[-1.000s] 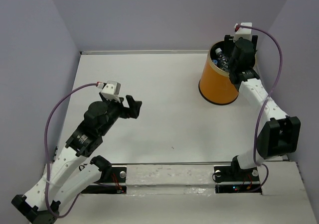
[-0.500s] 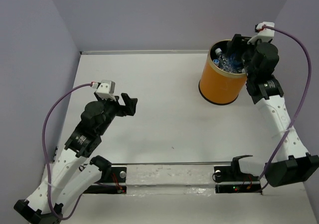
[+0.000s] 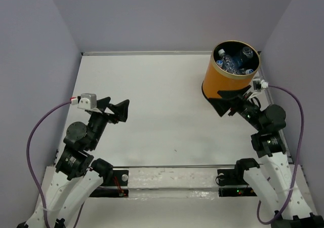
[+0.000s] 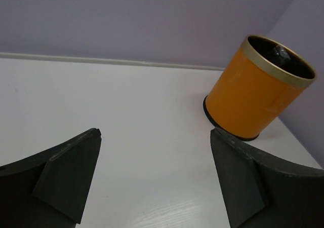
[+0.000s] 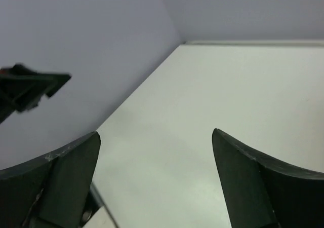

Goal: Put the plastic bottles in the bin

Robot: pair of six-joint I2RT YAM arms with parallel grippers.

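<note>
The orange bin (image 3: 221,82) with a gold rim stands at the far right of the table. Several clear plastic bottles (image 3: 232,62) with blue and white caps lie inside it. My right gripper (image 3: 229,103) is open and empty, just in front of the bin's near side, pointing left. In the right wrist view its jaws (image 5: 154,137) stand wide apart over bare table. My left gripper (image 3: 114,109) is open and empty at the left of the table. The left wrist view shows its gripper (image 4: 154,137) open, with the bin (image 4: 250,99) ahead to the right.
Lilac walls close the table on the left, back and right. A metal rail (image 3: 167,177) with the arm bases runs along the near edge. Part of the left arm (image 5: 30,88) shows dark at the left of the right wrist view.
My right arm has pulled back from above the bin's mouth to its near side. My left arm has drawn back toward its base. Both grippers stay empty.
</note>
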